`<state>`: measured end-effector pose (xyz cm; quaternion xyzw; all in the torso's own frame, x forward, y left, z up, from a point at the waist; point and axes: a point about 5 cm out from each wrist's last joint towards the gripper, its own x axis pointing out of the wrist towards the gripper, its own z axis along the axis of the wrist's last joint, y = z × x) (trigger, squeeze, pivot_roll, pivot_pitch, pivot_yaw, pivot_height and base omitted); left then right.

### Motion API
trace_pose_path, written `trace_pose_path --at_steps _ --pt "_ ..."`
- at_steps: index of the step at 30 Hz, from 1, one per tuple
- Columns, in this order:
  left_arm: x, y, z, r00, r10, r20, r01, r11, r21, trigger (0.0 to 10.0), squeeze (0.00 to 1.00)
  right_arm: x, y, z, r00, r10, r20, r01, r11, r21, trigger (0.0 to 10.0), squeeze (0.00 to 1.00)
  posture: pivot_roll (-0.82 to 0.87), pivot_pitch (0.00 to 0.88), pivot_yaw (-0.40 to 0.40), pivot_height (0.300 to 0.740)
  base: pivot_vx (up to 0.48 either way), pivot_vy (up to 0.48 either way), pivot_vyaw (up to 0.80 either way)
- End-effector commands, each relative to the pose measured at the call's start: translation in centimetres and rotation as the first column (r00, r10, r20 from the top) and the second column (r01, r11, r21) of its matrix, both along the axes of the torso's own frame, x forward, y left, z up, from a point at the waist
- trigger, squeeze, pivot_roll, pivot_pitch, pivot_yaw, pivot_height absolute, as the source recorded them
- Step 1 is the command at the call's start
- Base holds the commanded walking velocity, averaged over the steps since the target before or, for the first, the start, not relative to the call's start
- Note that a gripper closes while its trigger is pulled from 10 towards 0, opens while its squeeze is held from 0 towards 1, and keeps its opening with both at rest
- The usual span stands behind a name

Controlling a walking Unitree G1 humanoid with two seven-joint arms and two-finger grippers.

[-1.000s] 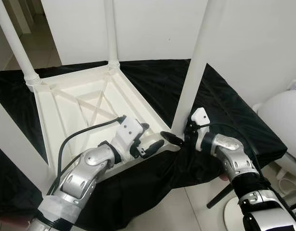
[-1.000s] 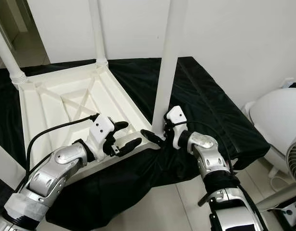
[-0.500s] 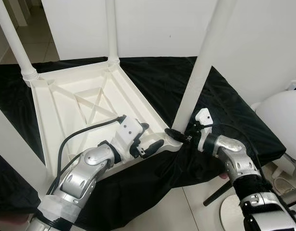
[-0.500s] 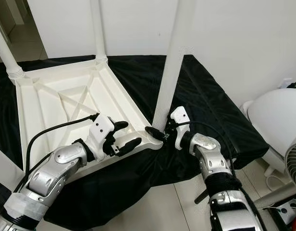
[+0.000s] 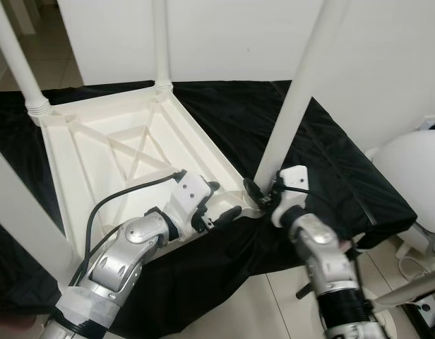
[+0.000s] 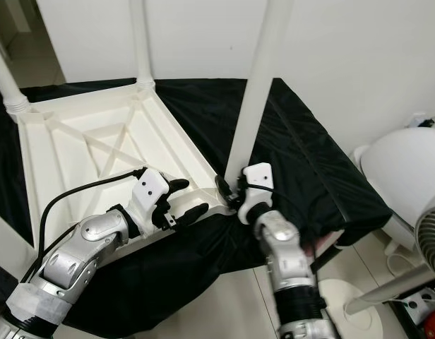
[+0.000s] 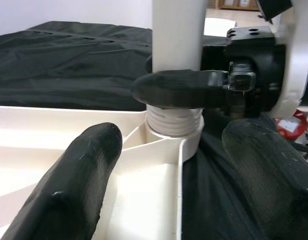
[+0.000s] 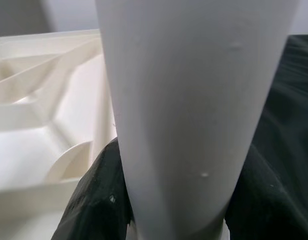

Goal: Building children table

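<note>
Cut off above by the frame: all white table legs (image 5: pixel 295 106), tops unseen. Hidden behind the nearest leg: one finger of the right gripper (image 5: pixel 263 195). Hidden under black cloth (image 5: pixel 323 152): the desk itself. Blurred close up: left gripper (image 7: pixel 164 165) fingers (image 7: pixel 79 175).

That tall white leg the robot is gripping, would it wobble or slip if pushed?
The leg looks like smooth, stiff plastic, so the right gripper may slip on it. It is tall and leans slightly; its threads show above the socket, so it probably wobbles.
</note>
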<state>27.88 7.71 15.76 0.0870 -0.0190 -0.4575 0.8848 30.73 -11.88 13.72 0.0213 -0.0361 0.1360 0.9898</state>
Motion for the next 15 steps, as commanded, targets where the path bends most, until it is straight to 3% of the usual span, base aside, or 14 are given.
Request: trace_pose_path --at_steps 1,5,7,10,11,15 --pt "-0.2 0.1 -0.2 0.999 -0.05 -0.013 0.05 0.999 0.015 10.0 0.0 -0.1 -0.8 -0.5 0.995 -0.091 -0.033 0.091 0.996 0.014 10.0 0.0 0.01 0.073 -0.038 0.74 0.0 0.0 0.0" --pt "-0.2 0.0 -0.2 0.999 -0.043 -0.013 0.043 0.999 0.015 10.0 0.0 -0.7 0.8 -0.8 0.985 -0.162 -0.059 0.165 0.985 0.055 10.0 0.0 0.02 0.081 -0.041 0.74 0.0 0.0 0.0" --pt "-0.3 0.1 -0.1 1.0 -0.027 -0.014 0.027 1.0 0.002 10.0 0.0 -0.9 1.9 -0.1 0.991 -0.129 -0.031 0.13 0.99 0.055 10.0 0.0 0.02 0.094 -0.058 0.74 0.0 0.0 0.0" --pt "-0.4 0.1 -0.1 1.0 -0.02 -0.015 0.02 1.0 -0.001 10.0 0.0 -1.0 2.0 0.2 0.993 -0.118 -0.015 0.119 0.992 0.047 10.0 0.0 0.02 0.095 -0.061 0.74 0.0 0.0 0.0" --pt "-0.5 0.3 -0.2 1.0 -0.009 -0.017 0.009 1.0 -0.004 10.0 0.0 -1.1 1.8 0.4 0.995 -0.103 -0.002 0.103 0.993 0.059 10.0 1.0 0.03 0.096 -0.068 0.74 0.0 0.0 0.0" --pt "-0.6 0.5 -0.2 1.0 0.009 -0.018 -0.009 1.0 -0.009 10.0 0.0 -1.5 1.3 0.7 0.995 -0.097 0.004 0.097 0.992 0.08 10.0 1.0 0.03 0.1 -0.076 0.74 0.0 0.0 0.0"
